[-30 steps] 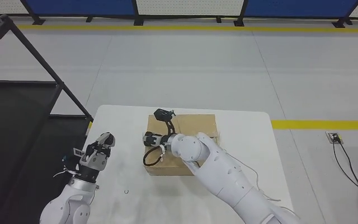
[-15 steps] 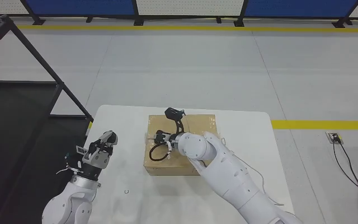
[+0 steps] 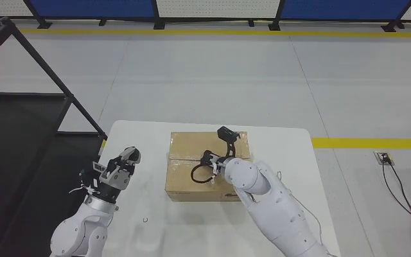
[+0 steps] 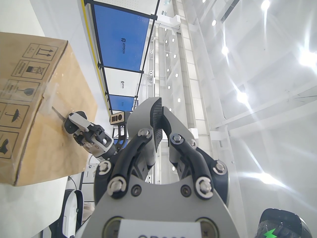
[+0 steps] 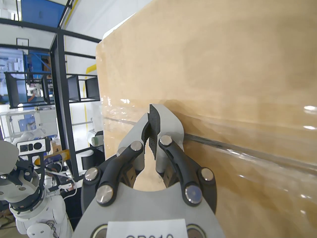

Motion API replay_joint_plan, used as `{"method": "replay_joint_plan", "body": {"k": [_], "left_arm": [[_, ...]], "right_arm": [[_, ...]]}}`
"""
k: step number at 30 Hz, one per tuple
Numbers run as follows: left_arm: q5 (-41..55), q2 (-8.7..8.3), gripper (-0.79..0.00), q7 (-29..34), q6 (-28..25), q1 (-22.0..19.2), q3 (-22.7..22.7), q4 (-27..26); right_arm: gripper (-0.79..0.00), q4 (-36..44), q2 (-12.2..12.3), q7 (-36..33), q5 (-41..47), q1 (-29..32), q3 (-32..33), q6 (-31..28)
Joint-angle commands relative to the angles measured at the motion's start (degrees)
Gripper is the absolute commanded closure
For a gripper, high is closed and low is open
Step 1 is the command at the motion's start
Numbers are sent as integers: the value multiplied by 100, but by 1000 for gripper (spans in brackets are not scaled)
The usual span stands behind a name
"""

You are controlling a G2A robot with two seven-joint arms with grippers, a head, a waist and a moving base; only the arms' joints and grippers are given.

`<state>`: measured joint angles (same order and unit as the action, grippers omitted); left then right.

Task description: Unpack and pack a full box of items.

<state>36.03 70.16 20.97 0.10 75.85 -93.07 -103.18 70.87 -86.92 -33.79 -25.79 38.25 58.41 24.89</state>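
- Box (image 3: 192, 185) of brown cardboard sat on the white table (image 3: 138, 138). Its flaps were down and taped, its long axis ran across the robot from left to right, and its near wall faced the robot.
- Left gripper (image 4: 158, 115) stood nearest the robot, off the box's left end and apart from it, tilted upward. Its fingers were pressed together with nothing between them.
- Right gripper (image 5: 151, 121) lay farther in, over the box top, its fingers likewise closed on nothing. The tip rested at the tape seam (image 5: 235, 147), or so close that no gap could be made out.
- That seam ran along the box's long axis, down the middle of the top. In the top view the tip sat near the seam's mid-length, so tape stretched away on both sides of the claw.
- In my judgement the coming move turned on this line. The closed tip would have to follow the seam lengthwise, straying toward neither the near flap nor the far one, and the right arm was the one placed for it.
- Beyond the seam lay the far flap and the box's far edge, then the table's far edge.
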Motion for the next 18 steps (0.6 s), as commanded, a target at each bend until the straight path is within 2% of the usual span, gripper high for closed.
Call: {"method": "replay_joint_plan", "body": {"k": [1,7,18], "left_arm": [[-15,-4,0,25,29,-24,-7,-4],[-47,-17,0,101,100,-64,-24,-19],[-98,-43,0,237,242,-145,-47,-42]], "right_arm": [[0,241,53,89,-98,185,200,228],[0,839,167,276,-332,649,630,700],[0,1783,342,602,-252,1520,1657,1125]]}}
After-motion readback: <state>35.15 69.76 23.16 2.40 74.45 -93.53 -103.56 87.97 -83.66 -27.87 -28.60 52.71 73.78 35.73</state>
